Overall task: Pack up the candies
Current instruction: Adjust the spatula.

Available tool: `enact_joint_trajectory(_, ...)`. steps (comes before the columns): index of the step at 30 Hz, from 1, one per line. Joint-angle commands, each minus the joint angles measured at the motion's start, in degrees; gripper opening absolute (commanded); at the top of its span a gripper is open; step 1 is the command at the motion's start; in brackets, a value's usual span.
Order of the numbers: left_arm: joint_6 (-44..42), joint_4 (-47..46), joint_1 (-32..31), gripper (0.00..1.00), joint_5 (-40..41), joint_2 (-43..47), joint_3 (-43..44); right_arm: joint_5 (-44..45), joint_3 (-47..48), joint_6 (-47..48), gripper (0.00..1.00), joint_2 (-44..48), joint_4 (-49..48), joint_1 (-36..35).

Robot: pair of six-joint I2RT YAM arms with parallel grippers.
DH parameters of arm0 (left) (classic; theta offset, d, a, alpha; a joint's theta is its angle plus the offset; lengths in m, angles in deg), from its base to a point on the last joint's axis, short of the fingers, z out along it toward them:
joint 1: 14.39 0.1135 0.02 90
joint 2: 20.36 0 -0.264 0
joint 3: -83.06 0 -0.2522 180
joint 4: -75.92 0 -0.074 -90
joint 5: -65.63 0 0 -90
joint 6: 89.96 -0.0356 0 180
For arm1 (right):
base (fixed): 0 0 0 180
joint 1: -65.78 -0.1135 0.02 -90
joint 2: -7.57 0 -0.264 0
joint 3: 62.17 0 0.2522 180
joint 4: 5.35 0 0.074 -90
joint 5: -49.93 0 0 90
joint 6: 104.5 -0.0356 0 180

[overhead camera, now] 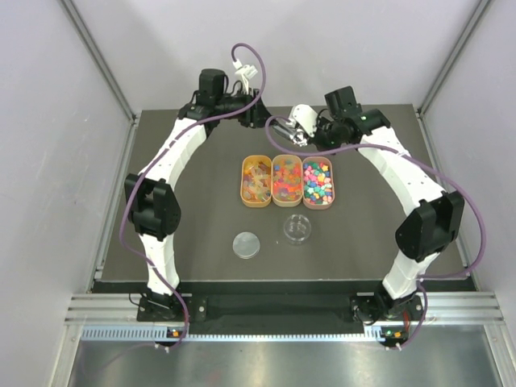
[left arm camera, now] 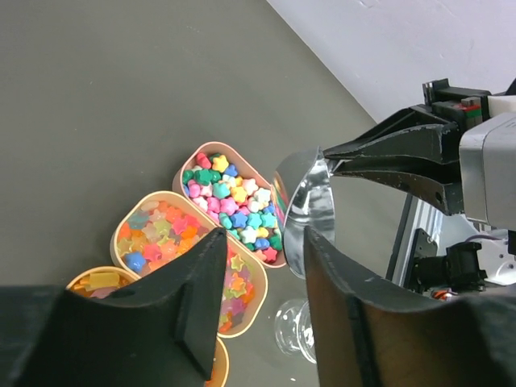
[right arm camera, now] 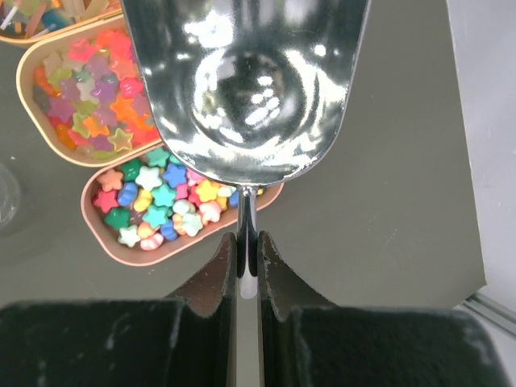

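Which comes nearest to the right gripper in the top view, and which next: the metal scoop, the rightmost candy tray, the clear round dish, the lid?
1. Metal scoop: handle clamped in the jaws of the right gripper.
2. Rightmost candy tray: right end of the tray row.
3. Clear round dish: nearer the arm bases than the trays.
4. Lid: left of the dish, farthest.

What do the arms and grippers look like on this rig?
The left arm and right arm have white curved shells with bulky black joints. A purple cable loops loosely along each one. The left gripper and right gripper each have two matt black wedge-shaped fingers tapering to the tips.
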Motion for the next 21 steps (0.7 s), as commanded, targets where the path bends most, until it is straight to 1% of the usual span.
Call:
enact_joint_trajectory(1,1.1,-2.7,-0.4,0.43,-1.7,1.8,-1.1,-1.9,5.4,-1.0,0.00,-0.8,-1.8,0.1)
enact_joint_trajectory(2,1.7,-3.7,-0.4,0.33,-2.2,1.8,-1.4,-2.0,5.7,-1.0,0.00,-1.2,-1.8,0.2)
enact_joint_trajectory(4,3.3,-4.9,-0.3,0.18,-3.2,1.3,-1.6,-2.4,6.3,-0.7,0.00,-1.3,-1.3,0.2)
enact_joint_trajectory(6,4.4,-6.3,-0.3,0.09,-4.5,1.1,-1.4,-2.8,6.4,0.0,0.00,-0.9,-0.8,0.2)
enact_joint_trajectory(8,5.7,-8.2,-0.1,0.05,-6.4,0.7,-1.3,-3.3,6.8,0.1,0.00,-0.6,0.0,0.1)
enact_joint_trajectory(9,8.4,-11.0,0.3,0.00,-8.9,0.4,-1.5,-3.8,7.0,0.1,0.00,-0.6,0.3,0.1)
enact_joint_trajectory(11,11.9,-14.7,0.8,0.00,-12.2,0.0,-1.9,-4.1,8.3,-0.6,0.00,-0.6,1.2,0.1)
enact_joint_trajectory(12,16.8,-16.8,1.8,0.00,-14.2,-0.4,-2.1,-4.3,9.0,-1.0,0.00,-0.6,1.5,0.1)
enact_joint_trajectory(13,20.0,-23.6,2.4,0.00,-18.7,-0.6,-2.5,-4.4,9.6,-1.3,0.00,-0.3,1.5,0.1)
enact_joint_trajectory(14,24.0,-27.8,2.9,0.00,-20.9,-0.9,-3.0,-4.7,9.6,-1.8,0.00,0.6,1.3,0.0)
enact_joint_trajectory(15,34.5,-33.6,4.2,0.00,-23.4,-1.6,-3.6,-5.1,9.5,-2.0,0.00,1.1,1.1,0.1)
enact_joint_trajectory(16,41.3,-45.7,4.9,0.00,-27.2,-2.4,-4.4,-5.4,9.1,-2.2,0.00,1.6,0.7,0.1)
enact_joint_trajectory(17,49.0,-54.5,5.4,0.00,-28.9,-3.3,-4.5,-5.5,8.9,-3.0,0.00,2.4,0.6,0.1)
enact_joint_trajectory(18,59.0,-59.4,6.3,0.00,-30.1,-4.3,-4.8,-6.0,8.8,-3.4,0.00,2.8,0.5,0.1)
enact_joint_trajectory(20,57.5,-56.1,6.8,0.00,-34.6,-4.4,-2.6,-6.5,8.2,-4.2,0.00,3.7,0.5,0.1)
enact_joint_trajectory(21,64.6,-58.6,6.7,0.00,-36.5,-6.1,-1.3,-7.0,8.0,-4.5,0.00,4.1,0.4,0.1)
